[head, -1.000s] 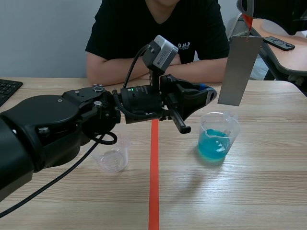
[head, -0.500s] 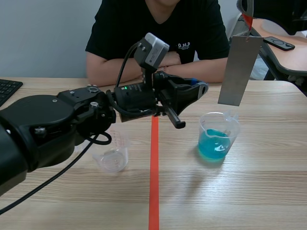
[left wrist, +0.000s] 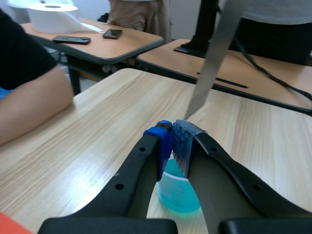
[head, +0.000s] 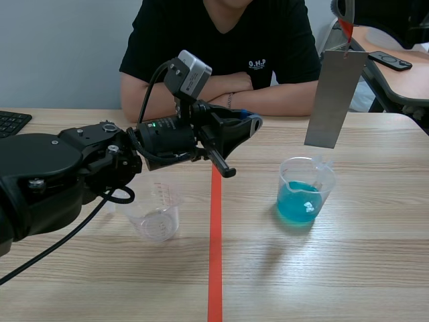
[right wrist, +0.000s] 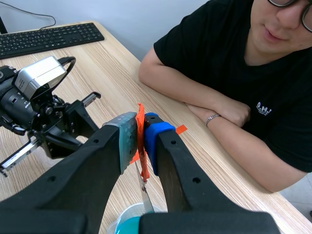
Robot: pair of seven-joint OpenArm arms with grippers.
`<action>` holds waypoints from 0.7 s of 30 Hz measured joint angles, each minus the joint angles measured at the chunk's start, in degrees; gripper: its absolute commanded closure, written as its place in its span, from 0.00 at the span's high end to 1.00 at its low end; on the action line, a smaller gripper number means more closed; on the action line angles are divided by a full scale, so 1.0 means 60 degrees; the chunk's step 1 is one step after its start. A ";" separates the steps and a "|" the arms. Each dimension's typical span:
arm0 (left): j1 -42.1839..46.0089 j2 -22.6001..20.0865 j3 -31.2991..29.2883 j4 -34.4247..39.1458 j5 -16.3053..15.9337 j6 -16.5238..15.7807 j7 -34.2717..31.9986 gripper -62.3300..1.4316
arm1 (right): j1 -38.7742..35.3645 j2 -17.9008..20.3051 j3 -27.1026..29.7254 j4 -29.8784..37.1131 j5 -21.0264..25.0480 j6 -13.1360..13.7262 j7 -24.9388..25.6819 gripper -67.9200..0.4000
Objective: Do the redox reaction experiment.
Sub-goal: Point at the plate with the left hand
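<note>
A grey metal strip (head: 333,97) hangs upright above a beaker of blue liquid (head: 305,192), its lower edge just over the rim. My right gripper (head: 344,15) is raised at the far right and shut on the strip's orange-red tag (right wrist: 140,141), with the strip (right wrist: 146,195) and the beaker (right wrist: 130,226) below it. My left gripper (head: 249,122) is shut on nothing above the red tape line, left of the blue beaker. In the left wrist view its fingertips (left wrist: 173,144) meet over the blue beaker (left wrist: 176,197), with the strip (left wrist: 214,58) ahead. An empty clear beaker (head: 158,215) stands under the left arm.
A person sits across the table with folded forearms (head: 268,100) resting on its far edge. A keyboard (head: 12,124) lies at the far left. A red tape line (head: 215,248) runs down the middle. A second desk (head: 395,64) stands behind at the right.
My left arm has drawn back to the left, away from the blue beaker. The strip and the right gripper have stayed where they were.
</note>
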 measured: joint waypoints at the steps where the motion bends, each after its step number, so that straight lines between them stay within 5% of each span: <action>1: -0.0004 0.0011 0.0000 0.0000 0.0000 -0.0011 0.0007 0.07 | 0.0000 0.0000 0.0000 0.0000 0.0000 0.0000 0.0000 0.03; 9: -0.0273 0.0747 0.0000 -0.0743 0.0004 -0.0044 0.0215 0.07 | 0.0000 0.0000 0.0000 0.0000 0.0000 0.0000 0.0069 0.03; 21: -0.0295 0.0765 0.0000 -0.1147 -0.0036 -0.0255 0.0040 0.07 | 0.0000 0.0000 0.0000 0.0000 0.0000 0.0000 0.0073 0.03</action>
